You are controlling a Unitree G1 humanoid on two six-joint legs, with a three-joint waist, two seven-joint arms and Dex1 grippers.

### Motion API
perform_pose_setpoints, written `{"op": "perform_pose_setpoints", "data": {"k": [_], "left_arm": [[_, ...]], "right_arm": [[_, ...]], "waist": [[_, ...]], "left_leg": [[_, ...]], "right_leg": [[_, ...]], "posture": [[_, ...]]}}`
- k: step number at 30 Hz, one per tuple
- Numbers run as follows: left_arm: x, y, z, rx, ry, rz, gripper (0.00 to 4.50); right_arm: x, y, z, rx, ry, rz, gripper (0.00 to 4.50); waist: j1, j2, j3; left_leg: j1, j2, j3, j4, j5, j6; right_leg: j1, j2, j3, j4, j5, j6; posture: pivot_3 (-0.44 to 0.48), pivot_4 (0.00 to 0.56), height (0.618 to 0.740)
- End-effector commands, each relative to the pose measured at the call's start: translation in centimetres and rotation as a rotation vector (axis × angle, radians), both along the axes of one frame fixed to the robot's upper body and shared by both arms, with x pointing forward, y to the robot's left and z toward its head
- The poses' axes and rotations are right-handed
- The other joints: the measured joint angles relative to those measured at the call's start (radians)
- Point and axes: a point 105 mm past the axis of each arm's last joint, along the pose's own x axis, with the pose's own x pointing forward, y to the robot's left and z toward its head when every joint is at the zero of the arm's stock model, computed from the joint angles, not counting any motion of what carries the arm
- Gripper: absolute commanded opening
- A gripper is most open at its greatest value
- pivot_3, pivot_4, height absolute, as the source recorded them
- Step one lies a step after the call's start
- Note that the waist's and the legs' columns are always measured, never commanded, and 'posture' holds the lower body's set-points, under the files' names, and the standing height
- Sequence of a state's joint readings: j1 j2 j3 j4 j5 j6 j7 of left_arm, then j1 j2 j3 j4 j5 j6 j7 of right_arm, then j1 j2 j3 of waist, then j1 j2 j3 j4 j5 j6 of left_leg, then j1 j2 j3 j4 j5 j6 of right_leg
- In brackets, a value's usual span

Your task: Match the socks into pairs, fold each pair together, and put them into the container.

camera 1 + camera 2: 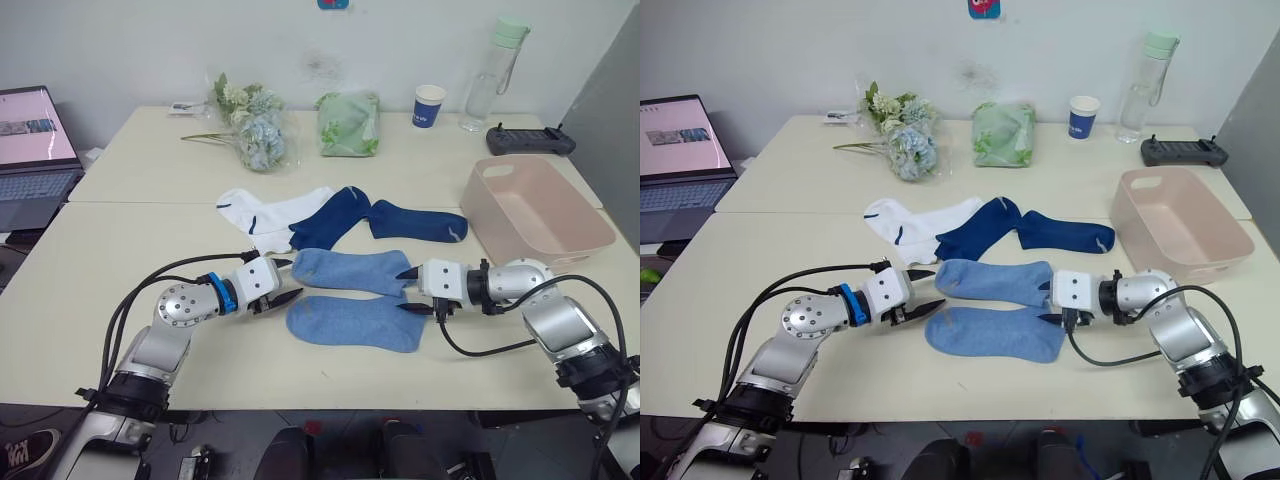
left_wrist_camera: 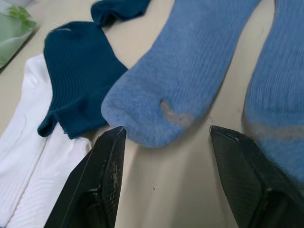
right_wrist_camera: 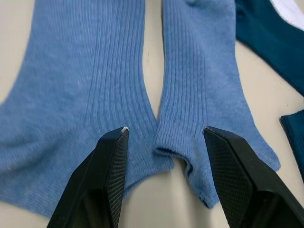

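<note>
Bright, even indoor light; soft shadows.

Light blue socks (image 1: 352, 296): soft ribbed knit, matt, slightly fuzzy. Navy socks (image 1: 375, 218) & white socks (image 1: 265, 214): same ribbed cloth, matt. Container (image 1: 535, 210): smooth pink plastic, faint sheen. Table (image 1: 60, 290): smooth matt laminate, cream. Left gripper (image 2: 164, 180) & right gripper (image 3: 166, 178): fingers black plastic w/ fine cross-hatch texture. Bottle (image 1: 492, 75), 1 o'clock: clear glossy plastic. Cup (image 1: 429, 106): paper.
</note>
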State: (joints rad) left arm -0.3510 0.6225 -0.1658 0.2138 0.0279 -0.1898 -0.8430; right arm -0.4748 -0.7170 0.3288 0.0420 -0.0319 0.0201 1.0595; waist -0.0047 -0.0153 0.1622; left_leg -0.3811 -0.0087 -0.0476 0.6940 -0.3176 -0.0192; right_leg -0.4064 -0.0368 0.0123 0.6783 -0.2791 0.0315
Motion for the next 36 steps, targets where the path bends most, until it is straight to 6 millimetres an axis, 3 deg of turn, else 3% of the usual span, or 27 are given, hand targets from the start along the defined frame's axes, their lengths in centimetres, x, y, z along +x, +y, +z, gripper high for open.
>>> {"op": "perform_pose_setpoints", "data": {"k": [1,5,6,8,12,14,22,36], "left_arm": [[0.0,-1.0,0.2,0.021,-0.041,-0.056,2.89],[0.3,-1.4,-0.2,0.035,-0.047,-0.071,2.89],[0.4,-1.3,-0.2,0.042,-0.053,-0.068,2.92],[0.7,-1.3,-0.3,0.057,-0.062,-0.065,2.93],[0.9,-1.4,-0.6,0.069,-0.059,-0.076,2.93],[1.0,-1.5,-0.6,0.069,-0.063,-0.083,2.52],[0.9,-0.8,-0.2,0.071,-0.081,-0.073,0.02],[1.1,-0.1,-0.1,0.052,-0.091,-0.026,0.02]], "right_arm": [[0.6,0.4,0.7,-0.002,-0.066,0.017,2.68],[1.3,0.4,1.1,0.012,-0.077,0.000,2.68],[1.4,0.5,1.2,0.023,-0.071,-0.004,2.51],[1.5,0.5,1.4,0.036,-0.062,-0.010,2.06],[1.5,0.6,1.5,0.075,-0.027,-0.031,0.65],[1.5,0.5,1.6,0.083,-0.019,-0.038,0.00],[1.8,0.4,2.5,0.150,0.002,-0.078,0.00],[1.9,0.3,2.7,0.183,0.016,-0.094,0.00]], "waist": [[0.000,0.000,0.000],[0.000,0.000,0.000],[0.000,0.000,0.000],[0.000,0.000,0.000],[0.000,0.000,0.000],[0.000,0.000,0.000],[-0.001,0.000,0.000],[-0.003,0.000,0.000]], "left_leg": [[0.000,0.000,0.000,0.000,0.000,0.000],[0.000,0.000,0.000,0.000,0.000,0.000],[0.000,0.000,0.000,0.000,0.000,0.000],[0.000,0.000,0.000,0.000,0.000,0.000],[0.000,0.000,0.000,0.001,0.000,0.000],[0.000,0.000,0.000,0.001,0.000,0.000],[0.000,0.000,0.000,0.001,0.000,0.001],[0.000,0.000,0.000,0.001,0.000,0.001]], "right_leg": [[0.000,0.000,0.000,0.000,0.000,0.000],[0.000,0.000,0.000,0.000,0.000,0.000],[0.000,0.000,0.000,0.000,0.000,0.000],[0.000,0.000,0.000,0.001,0.000,0.000],[0.000,0.000,0.000,0.001,0.000,0.000],[0.000,0.000,0.000,0.001,0.000,0.000],[0.000,0.001,0.000,0.001,0.000,0.000],[0.000,0.001,0.000,0.002,0.000,0.000]], "posture": [[0.000,0.150,0.740],[0.000,0.150,0.740],[0.000,0.150,0.740],[0.000,0.150,0.740],[0.000,0.150,0.740],[0.000,0.150,0.740],[0.000,0.150,0.740],[0.000,0.150,0.740]]}}
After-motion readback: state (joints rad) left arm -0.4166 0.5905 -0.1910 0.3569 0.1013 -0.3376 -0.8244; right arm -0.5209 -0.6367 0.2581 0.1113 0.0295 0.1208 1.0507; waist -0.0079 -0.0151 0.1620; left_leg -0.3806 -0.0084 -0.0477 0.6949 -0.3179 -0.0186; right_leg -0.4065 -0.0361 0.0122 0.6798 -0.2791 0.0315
